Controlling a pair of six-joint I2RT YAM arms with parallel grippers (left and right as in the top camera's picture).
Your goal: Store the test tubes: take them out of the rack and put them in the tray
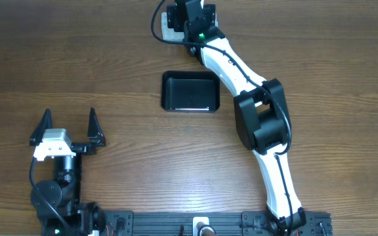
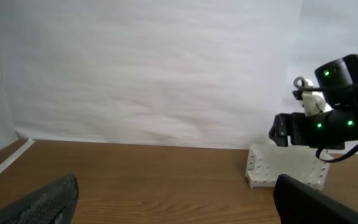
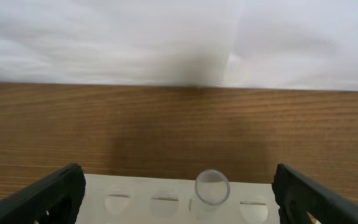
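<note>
A white test tube rack (image 1: 171,29) stands at the table's far edge, with my right gripper (image 1: 184,16) above it. In the right wrist view the rack (image 3: 142,190) has a row of holes, and one clear test tube (image 3: 212,186) stands upright in it. The right gripper (image 3: 178,180) is open, its fingers wide on either side of the tube and not touching it. The black tray (image 1: 190,92) lies nearer, at the table's middle, with nothing visible inside. My left gripper (image 1: 69,117) is open and holds nothing near the front left. The left wrist view shows the rack (image 2: 284,168) far off.
Bare wooden tabletop lies all around the tray and between the two arms. A white wall (image 2: 148,68) backs the table's far edge. The right arm's links (image 1: 258,111) pass just to the right of the tray.
</note>
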